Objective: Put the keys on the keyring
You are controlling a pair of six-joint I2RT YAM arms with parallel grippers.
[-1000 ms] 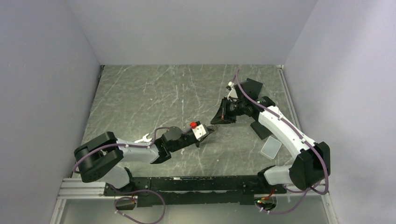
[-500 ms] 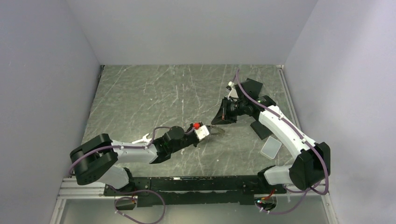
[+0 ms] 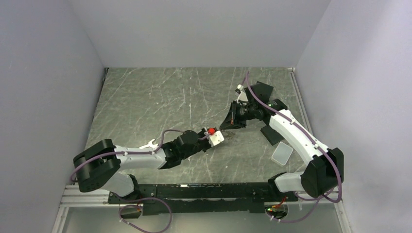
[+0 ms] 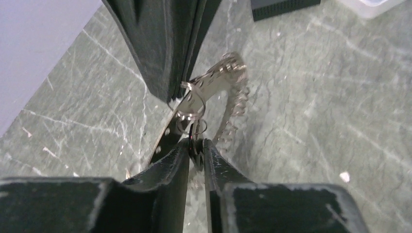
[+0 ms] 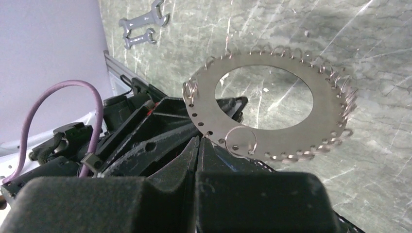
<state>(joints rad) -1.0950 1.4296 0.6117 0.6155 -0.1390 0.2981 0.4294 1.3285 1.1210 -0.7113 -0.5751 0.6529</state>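
Observation:
The keyring (image 5: 291, 138), a flat silver disc with a big round hole and wire loops along its edge, hangs above the table. My right gripper (image 5: 199, 141) is shut on its rim. From the top view the keyring (image 3: 232, 132) is a small glint between both grippers. My left gripper (image 4: 197, 144) meets the keyring (image 4: 228, 73) edge-on. Its tips stand a slit apart, around a small wire ring (image 4: 198, 127) hooked at the disc's rim. Two silver spanner-shaped keys (image 5: 142, 29) lie on the table, beside the left arm (image 3: 148, 144).
A clear plastic box (image 3: 282, 154) and a black block (image 3: 270, 134) lie on the table to the right, under the right arm. Grey walls close in on the left, back and right of the marble table (image 3: 160, 97).
My left gripper has shifted only a little, beside the keyring, and its jaws have eased slightly. The right arm and the keyring have held still.

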